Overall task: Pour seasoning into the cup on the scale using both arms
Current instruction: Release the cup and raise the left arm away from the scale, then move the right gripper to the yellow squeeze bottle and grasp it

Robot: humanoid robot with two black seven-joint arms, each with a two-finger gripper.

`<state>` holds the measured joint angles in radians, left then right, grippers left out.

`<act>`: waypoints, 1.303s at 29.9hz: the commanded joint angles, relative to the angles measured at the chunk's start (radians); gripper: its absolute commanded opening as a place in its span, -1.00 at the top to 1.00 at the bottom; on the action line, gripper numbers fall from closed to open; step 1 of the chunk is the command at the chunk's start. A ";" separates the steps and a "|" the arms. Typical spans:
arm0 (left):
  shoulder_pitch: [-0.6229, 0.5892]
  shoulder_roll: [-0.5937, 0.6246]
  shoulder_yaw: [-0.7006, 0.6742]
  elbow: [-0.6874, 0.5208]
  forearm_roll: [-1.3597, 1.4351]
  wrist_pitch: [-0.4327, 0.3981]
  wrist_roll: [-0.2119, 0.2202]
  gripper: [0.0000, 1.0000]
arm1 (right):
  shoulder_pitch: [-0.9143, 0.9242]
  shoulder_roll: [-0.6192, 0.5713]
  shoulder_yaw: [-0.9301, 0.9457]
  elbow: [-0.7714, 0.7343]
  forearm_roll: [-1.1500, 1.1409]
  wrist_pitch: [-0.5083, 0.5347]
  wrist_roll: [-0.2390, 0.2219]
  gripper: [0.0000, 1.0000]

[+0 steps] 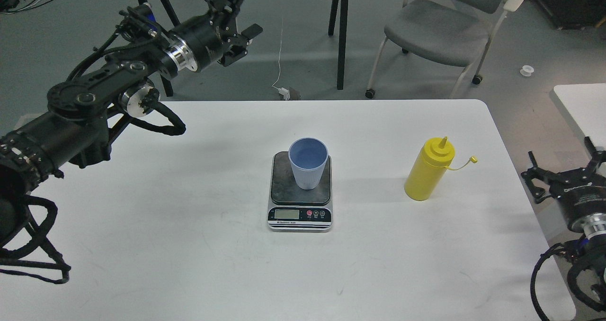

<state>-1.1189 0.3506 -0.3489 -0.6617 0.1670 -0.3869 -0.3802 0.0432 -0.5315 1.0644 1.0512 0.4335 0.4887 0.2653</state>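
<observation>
The light-blue ribbed cup [308, 167] stands upright on the dark platform of the scale [284, 191] at the table's middle. The yellow squeeze bottle [427, 173] stands upright to the right of the scale, nozzle bare, its small cap [472, 160] hanging on its tether. My left gripper [244, 41] is open and empty, raised high beyond the table's far edge, well up and left of the cup. My right gripper [563, 169] is open and empty at the table's right edge, to the right of the bottle and apart from it.
The white table [189, 245] holds only the scale, cup and bottle. A grey chair [440, 30] and black table legs [342, 32] stand on the floor behind. A second white table [575, 105] is at the far right.
</observation>
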 commanded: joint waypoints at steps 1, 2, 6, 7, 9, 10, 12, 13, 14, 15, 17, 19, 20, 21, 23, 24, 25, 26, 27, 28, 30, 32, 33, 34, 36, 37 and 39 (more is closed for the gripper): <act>0.018 0.010 -0.061 0.025 -0.174 -0.030 0.000 -0.99 | -0.020 0.119 -0.024 0.004 -0.002 0.000 -0.001 -0.99; 0.021 0.011 -0.079 0.034 -0.194 -0.036 0.000 -0.99 | -0.031 0.151 -0.037 0.007 -0.002 0.000 -0.001 -0.99; 0.025 0.019 -0.165 0.051 -0.231 -0.030 0.001 -0.99 | -0.057 0.238 -0.078 0.010 -0.010 0.000 0.000 -0.99; 0.030 0.021 -0.194 0.063 -0.244 -0.029 0.001 -0.99 | -0.057 0.254 -0.087 0.006 -0.010 0.000 0.000 -0.99; 0.034 0.016 -0.255 0.099 -0.279 -0.032 0.006 -0.99 | -0.052 0.278 -0.101 -0.002 -0.012 0.000 0.002 -0.99; 0.040 0.013 -0.286 0.115 -0.300 -0.032 0.007 -0.99 | -0.049 0.283 -0.106 -0.002 -0.012 0.000 0.002 -0.99; 0.051 0.008 -0.314 0.135 -0.333 -0.032 0.007 -0.99 | -0.043 0.283 -0.109 -0.003 -0.013 0.000 0.002 -0.99; 0.057 0.005 -0.317 0.137 -0.342 -0.032 0.007 -0.99 | -0.040 0.283 -0.107 -0.005 -0.013 0.000 0.002 -0.99; 0.064 0.002 -0.317 0.137 -0.345 -0.032 0.007 -0.99 | -0.033 0.283 -0.109 -0.008 -0.013 0.000 0.002 -0.99; 0.070 -0.001 -0.317 0.137 -0.345 -0.032 0.007 -0.99 | -0.022 0.283 -0.109 -0.011 -0.013 0.000 0.002 -0.99; 0.082 -0.002 -0.317 0.137 -0.345 -0.035 0.007 -0.99 | -0.005 0.283 -0.109 -0.014 -0.013 0.000 0.002 -0.99; 0.087 -0.002 -0.317 0.137 -0.345 -0.036 0.007 -0.99 | 0.009 0.285 -0.107 -0.016 -0.013 0.000 0.002 -0.99; 0.087 -0.001 -0.317 0.137 -0.345 -0.036 0.007 -0.99 | 0.018 0.285 -0.107 -0.017 -0.013 0.000 0.002 -0.99; 0.087 0.001 -0.317 0.137 -0.345 -0.038 0.007 -0.99 | 0.029 0.285 -0.107 -0.019 -0.013 0.000 0.002 -0.99; 0.088 0.005 -0.317 0.137 -0.343 -0.038 0.007 -0.99 | 0.050 0.289 -0.109 -0.025 -0.013 0.000 0.002 -0.99; 0.091 0.007 -0.317 0.136 -0.343 -0.040 0.007 -0.99 | 0.058 0.298 -0.109 -0.037 -0.013 0.000 0.002 -0.99; 0.097 0.008 -0.315 0.136 -0.343 -0.041 0.007 -0.99 | 0.067 0.311 -0.109 -0.049 -0.013 0.000 0.002 -0.99; 0.100 0.010 -0.317 0.136 -0.343 -0.041 0.007 -0.99 | 0.076 0.326 -0.109 -0.063 -0.013 0.000 0.003 -0.99; 0.100 0.011 -0.315 0.136 -0.342 -0.041 0.007 -0.99 | 0.086 0.338 -0.109 -0.077 -0.013 0.000 0.003 -0.99; 0.102 0.011 -0.317 0.136 -0.342 -0.041 0.007 -0.99 | 0.092 0.346 -0.109 -0.088 -0.013 0.000 0.003 -0.99; 0.102 0.013 -0.317 0.136 -0.343 -0.041 0.007 -0.99 | 0.096 0.358 -0.107 -0.103 -0.013 0.000 0.008 -0.99; 0.105 0.013 -0.315 0.136 -0.342 -0.041 0.007 -0.99 | 0.102 0.361 -0.109 -0.117 -0.013 0.000 0.009 -0.99; 0.105 0.013 -0.315 0.134 -0.342 -0.041 0.007 -0.99 | 0.107 0.364 -0.109 -0.126 -0.013 0.000 0.009 -0.99; 0.107 0.014 -0.315 0.134 -0.342 -0.041 0.007 -0.99 | 0.110 0.370 -0.109 -0.137 -0.013 0.000 0.009 -0.99; 0.107 0.013 -0.315 0.131 -0.342 -0.040 0.007 -0.99 | 0.121 0.386 -0.109 -0.161 -0.013 0.000 0.009 -0.99; 0.107 0.013 -0.315 0.131 -0.342 -0.040 0.006 -0.99 | 0.127 0.395 -0.109 -0.175 -0.013 0.000 0.009 -0.99; 0.107 0.011 -0.315 0.131 -0.342 -0.038 0.006 -0.99 | 0.132 0.410 -0.109 -0.191 -0.013 0.000 0.009 -0.99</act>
<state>-1.0128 0.3637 -0.6642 -0.5302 -0.1748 -0.4279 -0.3727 0.1654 -0.1428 0.9560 0.8862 0.4203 0.4887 0.2748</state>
